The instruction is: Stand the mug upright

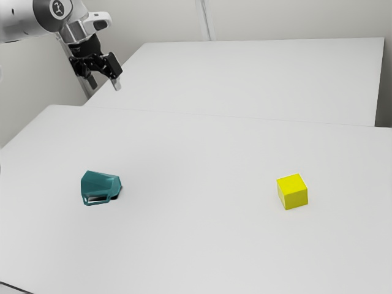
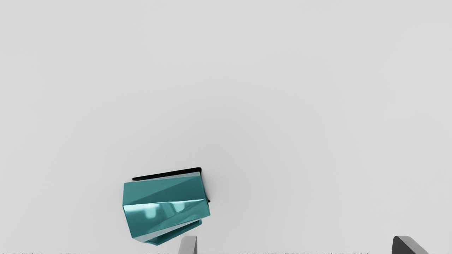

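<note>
You have a smooth white table (image 1: 196,245) before you, another white surface (image 1: 257,79) beyond it. Pale walls (image 1: 294,18) rise behind under soft light.

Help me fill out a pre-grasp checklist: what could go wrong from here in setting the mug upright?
The glossy teal faceted mug lies on its side, off beyond one finger of the open black two-finger end effector, so descending without realigning would probably miss it.
Its handle juts out from the body and might catch a finger.
Its sloping facets could let it slip or twist while being turned up.
</note>
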You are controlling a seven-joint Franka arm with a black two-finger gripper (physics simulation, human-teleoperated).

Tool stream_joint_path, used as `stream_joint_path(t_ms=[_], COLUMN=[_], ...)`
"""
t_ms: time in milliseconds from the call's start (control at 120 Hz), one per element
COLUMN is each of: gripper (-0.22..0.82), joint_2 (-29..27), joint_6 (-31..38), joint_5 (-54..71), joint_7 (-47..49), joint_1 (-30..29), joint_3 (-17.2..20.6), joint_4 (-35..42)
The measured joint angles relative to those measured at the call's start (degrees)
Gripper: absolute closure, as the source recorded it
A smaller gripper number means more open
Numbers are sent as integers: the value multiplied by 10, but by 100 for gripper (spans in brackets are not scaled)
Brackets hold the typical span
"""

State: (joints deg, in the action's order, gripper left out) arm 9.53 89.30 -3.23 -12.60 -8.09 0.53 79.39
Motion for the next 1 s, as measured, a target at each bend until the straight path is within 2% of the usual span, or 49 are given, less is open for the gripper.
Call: stream_joint_path(t_ms=[267, 433, 517, 683, 783, 867, 1000], gripper=[0, 0, 0, 0, 0, 0, 0], joint_2=[-4, -24, -33, -47, -45, -34, 0], joint_6=[-8, -10, -18, -38, -46, -45, -37], joint_5=[0, -7, -50, -149, -195, -235, -279], joint_7=[1, 1, -7, -45, -78, -111, -162], joint_1=[0, 0, 11, -10, -17, -32, -46], joint_3=[0, -7, -55, -168, -223, -242, -247], joint_4=[3, 37, 57, 117, 152, 182, 210])
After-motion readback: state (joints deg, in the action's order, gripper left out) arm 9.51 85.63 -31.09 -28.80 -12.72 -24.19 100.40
